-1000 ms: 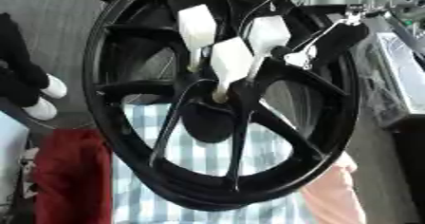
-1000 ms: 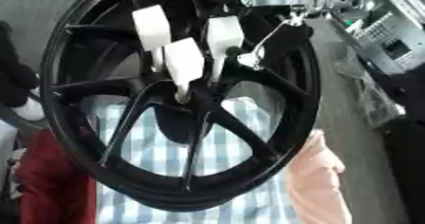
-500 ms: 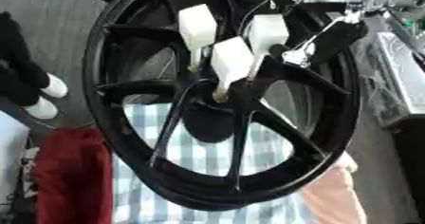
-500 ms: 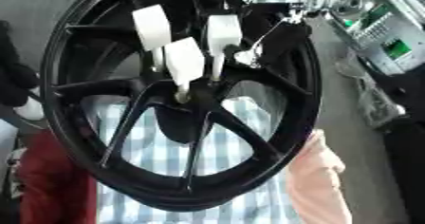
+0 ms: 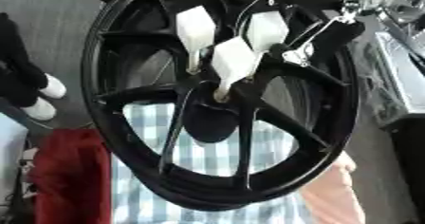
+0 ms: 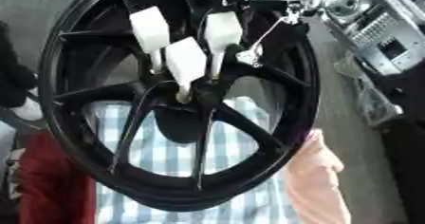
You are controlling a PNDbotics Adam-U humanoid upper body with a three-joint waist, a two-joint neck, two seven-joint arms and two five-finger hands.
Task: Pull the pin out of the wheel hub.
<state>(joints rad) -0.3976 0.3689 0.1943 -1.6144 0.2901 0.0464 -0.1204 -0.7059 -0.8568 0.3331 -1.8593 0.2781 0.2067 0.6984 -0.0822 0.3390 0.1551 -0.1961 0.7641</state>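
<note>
Three white-handled pins upright in black spoked wheel hub; right hand grip state unclear.

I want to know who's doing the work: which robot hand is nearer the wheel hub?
Right. The right robot hand reaches in from the upper right, over the spokes just above and right of the wheel hub. The left robot hand shows in neither view.
</note>
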